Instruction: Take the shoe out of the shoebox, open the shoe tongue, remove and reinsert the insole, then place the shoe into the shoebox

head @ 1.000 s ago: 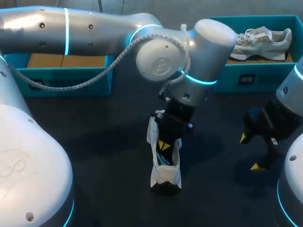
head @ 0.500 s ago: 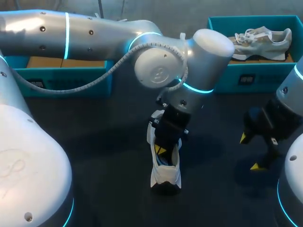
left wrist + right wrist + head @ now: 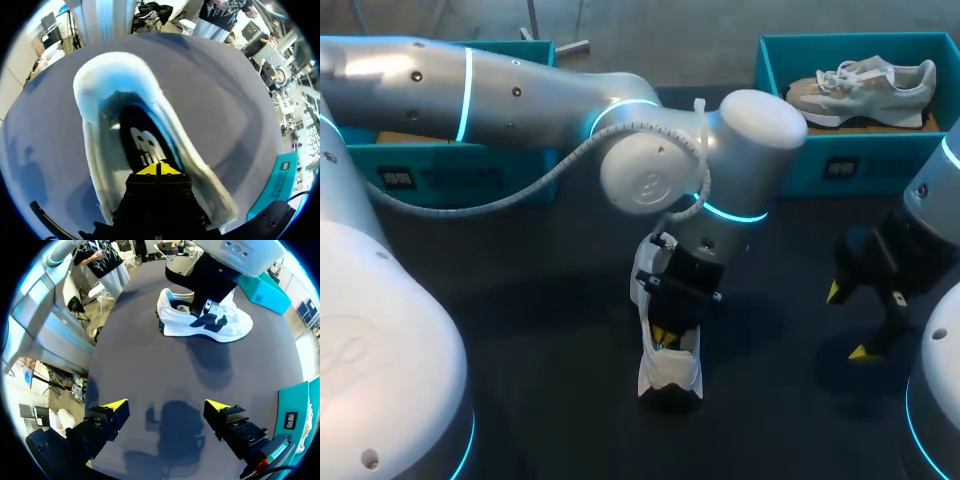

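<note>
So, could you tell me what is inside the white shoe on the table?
A dark insole with a white logo lies inside, with the left gripper's shut tips over it. The gripper's body hides the toe end.

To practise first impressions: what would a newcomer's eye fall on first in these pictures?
The big silver left arm stretched to the table's middle, its yellow-tipped fingers closed together inside the white sneaker, above its dark insole. Next, a second pale sneaker lying in the teal shoebox at the far right, and the right arm's fingers spread open above the dark table.
</note>
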`<state>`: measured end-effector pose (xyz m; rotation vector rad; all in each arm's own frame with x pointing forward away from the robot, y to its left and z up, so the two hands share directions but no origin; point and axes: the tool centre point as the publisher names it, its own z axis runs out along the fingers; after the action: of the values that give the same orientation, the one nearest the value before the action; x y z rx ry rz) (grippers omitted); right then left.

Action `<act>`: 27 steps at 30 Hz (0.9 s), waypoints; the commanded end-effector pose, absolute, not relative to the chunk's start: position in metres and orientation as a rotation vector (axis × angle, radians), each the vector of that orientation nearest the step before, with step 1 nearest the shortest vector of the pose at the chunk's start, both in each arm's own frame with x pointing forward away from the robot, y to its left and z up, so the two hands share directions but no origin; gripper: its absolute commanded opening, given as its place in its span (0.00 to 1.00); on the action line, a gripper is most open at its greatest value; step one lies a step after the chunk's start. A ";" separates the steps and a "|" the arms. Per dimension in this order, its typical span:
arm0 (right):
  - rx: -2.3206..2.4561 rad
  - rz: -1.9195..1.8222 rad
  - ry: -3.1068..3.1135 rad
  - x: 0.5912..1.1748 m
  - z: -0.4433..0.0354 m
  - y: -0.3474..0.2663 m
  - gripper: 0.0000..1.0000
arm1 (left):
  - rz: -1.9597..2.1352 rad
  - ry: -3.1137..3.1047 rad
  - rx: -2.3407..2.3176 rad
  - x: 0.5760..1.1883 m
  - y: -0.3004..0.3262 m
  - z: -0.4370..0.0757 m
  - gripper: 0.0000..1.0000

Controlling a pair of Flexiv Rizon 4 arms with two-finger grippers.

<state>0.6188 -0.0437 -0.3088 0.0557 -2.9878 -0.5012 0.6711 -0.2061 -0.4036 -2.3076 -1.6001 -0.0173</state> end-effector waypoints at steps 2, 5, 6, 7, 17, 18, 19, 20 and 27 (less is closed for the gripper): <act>0.054 -0.499 -2.991 0.618 -0.309 -0.044 1.00 | 0.004 -1.636 -2.343 0.666 -0.201 -0.396 0.00; 0.054 -0.499 -2.991 0.618 -0.309 -0.044 1.00 | -0.004 -1.643 -2.355 0.666 -0.200 -0.377 0.00; 0.054 -0.499 -2.991 0.618 -0.309 -0.044 1.00 | -0.006 -1.644 -2.360 0.666 -0.199 -0.374 0.00; 0.054 -0.499 -2.991 0.618 -0.309 -0.044 1.00 | -0.013 -1.645 -2.366 0.665 -0.199 -0.366 0.00; 0.054 -0.499 -2.991 0.618 -0.309 -0.044 1.00 | -0.073 -1.584 -2.321 0.649 -0.200 -0.374 0.00; 0.054 -0.499 -2.991 0.618 -0.309 -0.044 1.00 | -0.076 -1.584 -2.313 0.648 -0.200 -0.378 0.00; 0.054 -0.499 -2.991 0.618 -0.309 -0.044 1.00 | -0.079 -1.583 -2.307 0.648 -0.199 -0.382 0.00; 0.054 -0.499 -2.991 0.618 -0.309 -0.044 1.00 | -0.083 -1.587 -2.296 0.648 -0.198 -0.386 0.00; 0.054 -0.499 -2.991 0.618 -0.309 -0.044 1.00 | -0.073 -1.617 -2.288 0.649 -0.191 -0.406 0.00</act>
<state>0.6188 -0.0437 -0.3088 0.0558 -2.9878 -0.5011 0.6486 -0.1930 -0.3940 -2.2876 -1.6076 -0.0770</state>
